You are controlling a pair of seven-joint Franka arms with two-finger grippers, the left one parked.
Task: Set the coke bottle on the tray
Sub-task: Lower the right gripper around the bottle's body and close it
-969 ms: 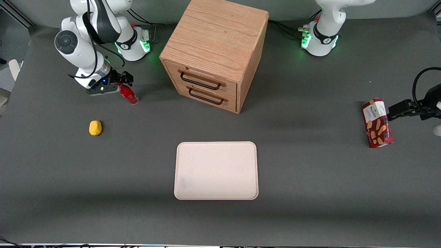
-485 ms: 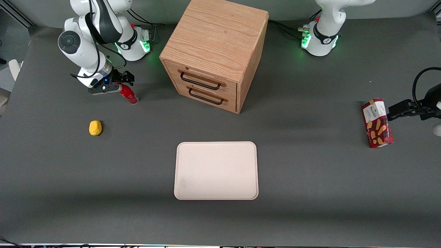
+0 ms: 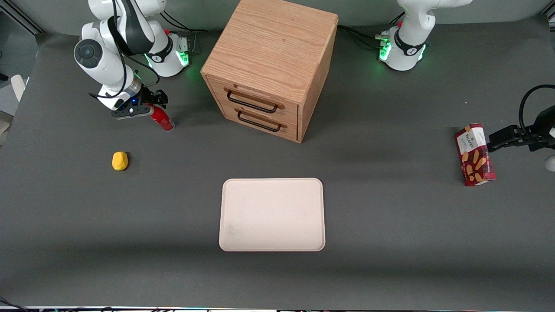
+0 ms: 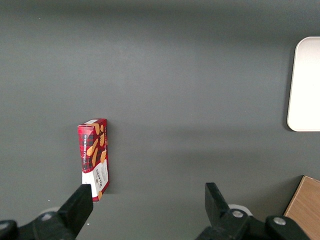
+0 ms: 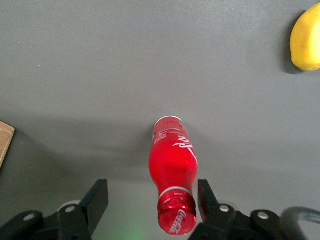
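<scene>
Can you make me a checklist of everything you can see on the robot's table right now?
Surface: dark grey table, flat.
Job's things: coke bottle standing on the table between the open fingers, not lifted; tray bare, nearer the front camera than the cabinet.
Clutter: wooden drawer cabinet, drawers shut; yellow lump; red biscuit box toward the parked arm's end.
Grippers: gripper open, around the bottle's neck and cap.
Cables: black cables by the arm bases.
Surroundings: grey wall behind; floor and white objects past the table's left edge.

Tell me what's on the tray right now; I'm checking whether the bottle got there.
Nothing: the tray is bare. The coke bottle stands on the table beside the drawer cabinet, between the open fingers of the gripper.
</scene>
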